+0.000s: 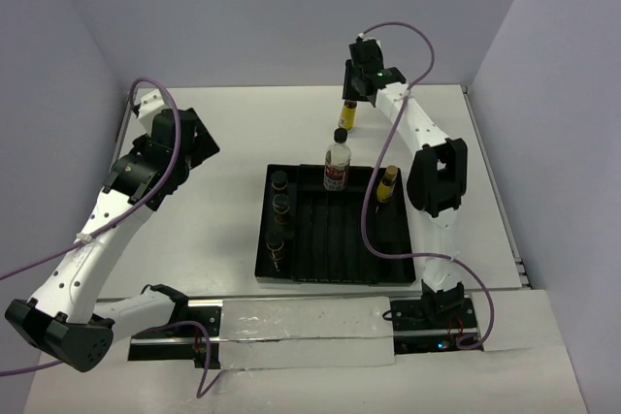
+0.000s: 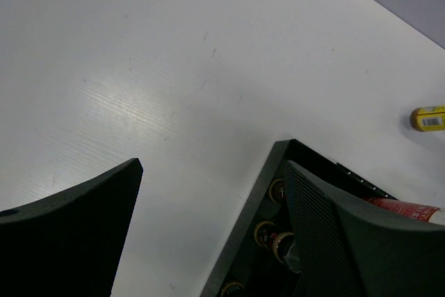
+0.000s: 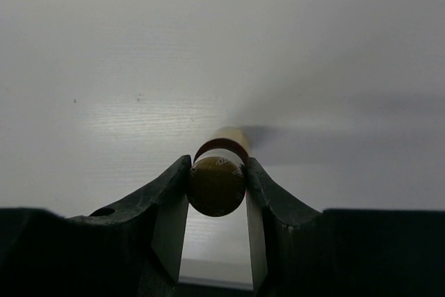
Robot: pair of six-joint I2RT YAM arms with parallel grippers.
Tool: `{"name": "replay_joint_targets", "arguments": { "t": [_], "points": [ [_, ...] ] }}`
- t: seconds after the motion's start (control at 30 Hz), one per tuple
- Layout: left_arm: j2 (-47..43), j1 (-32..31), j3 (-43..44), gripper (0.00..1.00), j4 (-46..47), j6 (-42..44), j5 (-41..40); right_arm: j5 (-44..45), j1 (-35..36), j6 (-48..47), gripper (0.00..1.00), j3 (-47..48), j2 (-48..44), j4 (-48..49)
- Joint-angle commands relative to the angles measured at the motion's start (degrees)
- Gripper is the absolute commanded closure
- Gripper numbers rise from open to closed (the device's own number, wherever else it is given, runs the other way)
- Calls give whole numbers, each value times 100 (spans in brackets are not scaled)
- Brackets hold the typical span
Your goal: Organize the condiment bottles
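Right claw (image 3: 216,196) clamps yellow bottle (image 1: 348,116) by cap | left claw (image 2: 212,165) spread wide

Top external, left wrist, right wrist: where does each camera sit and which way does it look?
Top external: high behind the left arm and right arm, looking down on the tray.
Left wrist: on that arm, facing the table and tray corner; open left fingers show.
Right wrist: looks along its right fingers, clamped on a yellow bottle.
Shared: top external also shows that bottle.
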Motion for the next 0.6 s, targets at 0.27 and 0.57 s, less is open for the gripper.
{"name": "replay_joint_targets", "arguments": {
  "t": [0.27,0.57],
  "points": [
    [-333,31,-286,10,389,-90,217,695,-234,-1,91,-1081,-3323,111],
    [-218,31,-350,11,537,-59,316,467,-225,-1,91,-3125,-5543,120]
  ]
}}
